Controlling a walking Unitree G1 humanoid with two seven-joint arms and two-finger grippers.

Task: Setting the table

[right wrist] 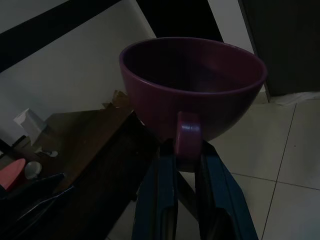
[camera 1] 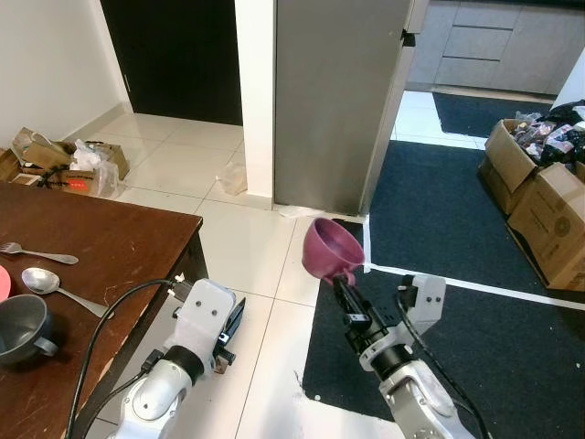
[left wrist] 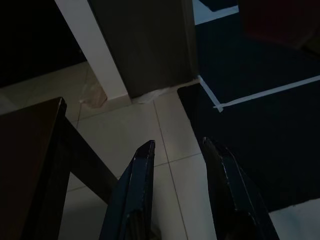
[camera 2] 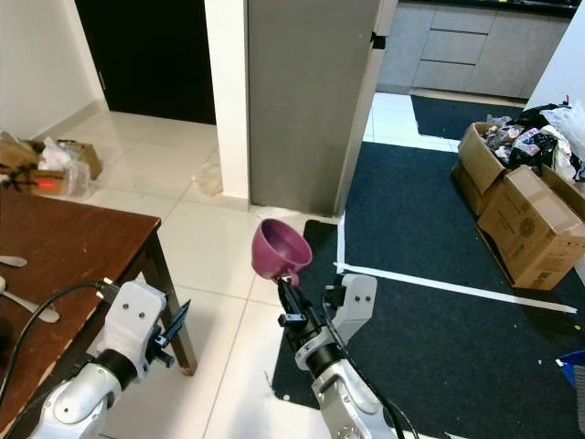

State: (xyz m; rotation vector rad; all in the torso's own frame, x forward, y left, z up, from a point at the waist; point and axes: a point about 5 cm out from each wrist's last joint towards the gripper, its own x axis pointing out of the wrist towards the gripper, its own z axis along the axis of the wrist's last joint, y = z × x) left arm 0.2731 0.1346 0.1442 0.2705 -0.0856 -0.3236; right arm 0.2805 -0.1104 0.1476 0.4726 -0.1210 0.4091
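Glossy white floor tiles (camera 1: pixel 228 247) meet a dark blue carpet (camera 1: pixel 439 201) on the right. At the left stands a dark brown wooden table (camera 1: pixel 101 247) bearing a grey glazed mug (camera 1: pixel 23 329), a steel spoon (camera 1: pixel 55 285) and a fork (camera 1: pixel 37 251). The right gripper (camera 1: pixel 343 279) pinches the handle of a round purple ceramic cup (camera 1: pixel 331 247) (held over the floor, right of the table). The left gripper (left wrist: pixel 175 150) hangs spread beside the table's right edge.

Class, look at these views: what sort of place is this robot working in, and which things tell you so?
Probably a home dining area beside a kitchen: a wooden dining table laid with cutlery, a grey refrigerator, and kitchen cabinets beyond.
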